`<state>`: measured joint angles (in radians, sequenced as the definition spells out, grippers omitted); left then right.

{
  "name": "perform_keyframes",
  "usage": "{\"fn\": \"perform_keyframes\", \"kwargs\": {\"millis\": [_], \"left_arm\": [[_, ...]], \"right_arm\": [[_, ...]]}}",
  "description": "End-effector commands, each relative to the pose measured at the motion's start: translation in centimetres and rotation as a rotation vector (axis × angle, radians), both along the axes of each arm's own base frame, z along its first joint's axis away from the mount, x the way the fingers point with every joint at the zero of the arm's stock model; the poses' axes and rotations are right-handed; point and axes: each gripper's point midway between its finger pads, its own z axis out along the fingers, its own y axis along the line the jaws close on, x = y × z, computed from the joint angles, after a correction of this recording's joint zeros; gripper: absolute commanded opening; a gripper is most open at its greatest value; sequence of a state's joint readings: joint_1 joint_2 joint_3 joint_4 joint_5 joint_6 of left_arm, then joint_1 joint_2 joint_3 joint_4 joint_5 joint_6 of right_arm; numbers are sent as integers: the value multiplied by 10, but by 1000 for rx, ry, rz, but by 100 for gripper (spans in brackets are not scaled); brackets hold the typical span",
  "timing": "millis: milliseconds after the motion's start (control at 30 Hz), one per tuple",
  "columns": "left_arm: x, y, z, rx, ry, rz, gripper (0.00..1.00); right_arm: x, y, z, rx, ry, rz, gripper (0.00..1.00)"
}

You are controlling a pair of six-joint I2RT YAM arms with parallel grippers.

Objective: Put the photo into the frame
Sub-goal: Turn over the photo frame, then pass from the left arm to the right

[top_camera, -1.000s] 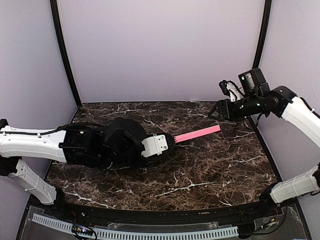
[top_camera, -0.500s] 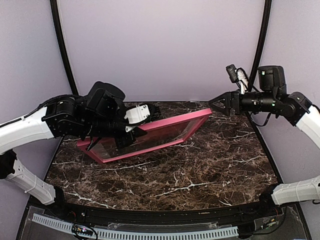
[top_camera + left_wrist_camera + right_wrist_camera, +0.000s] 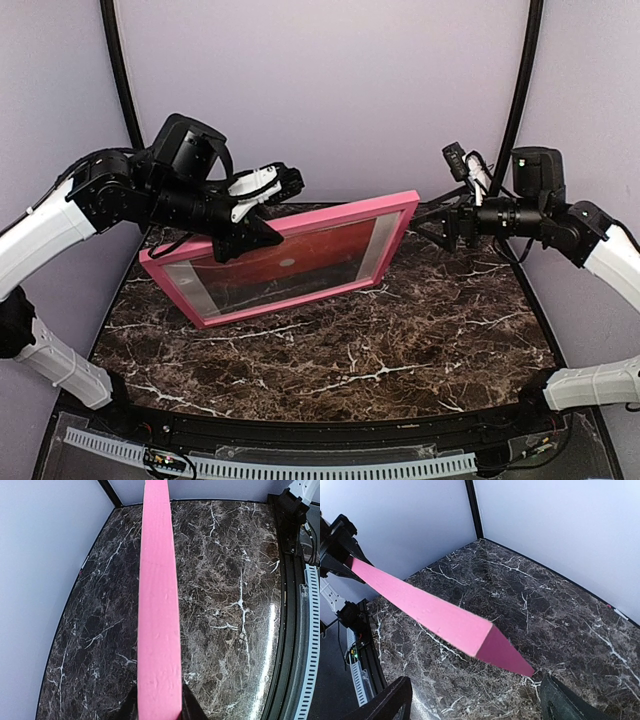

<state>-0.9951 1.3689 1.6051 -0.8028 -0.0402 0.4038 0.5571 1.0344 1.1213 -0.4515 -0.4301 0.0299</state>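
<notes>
Frame (image 3: 290, 305) first: raised clear of the table (image 3: 400, 350), standing on edge and leaning back, pink face toward the top camera. Seemingly already loaded with the photo (image 3: 310, 255), to judge by the red-orange sky and small white sun inside the opening. Pinched on the top rail by the left gripper (image 3: 262, 222), with jaws closed tight on the pink wood. Seen from the left wrist as one long pink strip (image 3: 157, 605) running away from the fingers. Approached at the upper right corner by the right gripper (image 3: 435, 222), with jaws spread wide and nothing between them. From the right wrist, corner (image 3: 435, 612) just ahead of the gap; cannot tell whether touching.

For the step in hand:
- Keep the left pinch firm and the tilt steady, to guard against any slide of the photo out of its seat.
- Bring the right jaws squarely over the corner rail before closing.
- Close on wood only, never on the glazing.
- Avoid any twist between the two arms.
- Lower evenly, bottom edge first.

Against a second ago: then low over the marble and edge-on, only a thin pink sliver showing. Half a second ago, half raised. Now higher and far more face-on, with the left arm lifted well off table level and the right jaws opened wider, closer to the frame corner.
</notes>
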Motion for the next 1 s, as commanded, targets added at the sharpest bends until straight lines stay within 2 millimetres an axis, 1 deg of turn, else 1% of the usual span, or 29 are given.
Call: {"fn": "perform_keyframes", "kwargs": {"millis": [0,33,67,100,133,167,200,367,500,600,733,833,967], "left_arm": [[-5,-10,58,-137,-90,-95,0],[-4,-11,61,-142,-91,-101,0],[-4,-11,58,-135,-73,-109,0],[-4,-10,62,-141,-69,-112,0],[-4,-10,58,-134,-47,-121,0],[-4,-10,60,-135,-44,-125,0],[-6,-9,57,-127,-24,-135,0],[-11,-10,56,-135,16,-175,0],[-11,-9,53,-141,45,-189,0],[-11,-9,50,-141,61,-195,0],[-12,-9,48,-147,84,-206,0],[-12,-9,48,-157,96,-213,0],[-10,-9,46,-162,108,-212,0]], "right_arm": [[1,7,16,5,-151,57,89],[1,9,16,7,-172,74,90],[-1,11,17,15,-193,93,90],[-3,13,17,22,-213,112,89],[-4,15,16,26,-229,130,88],[-7,17,14,30,-243,150,88],[-8,19,14,35,-255,166,86],[-15,30,5,47,-235,266,78],[-20,36,3,64,-233,315,64],[-26,38,3,81,-253,349,50],[-28,40,0,78,-252,377,37],[-31,44,-5,74,-232,405,32],[-33,48,-11,59,-206,428,29]]}}
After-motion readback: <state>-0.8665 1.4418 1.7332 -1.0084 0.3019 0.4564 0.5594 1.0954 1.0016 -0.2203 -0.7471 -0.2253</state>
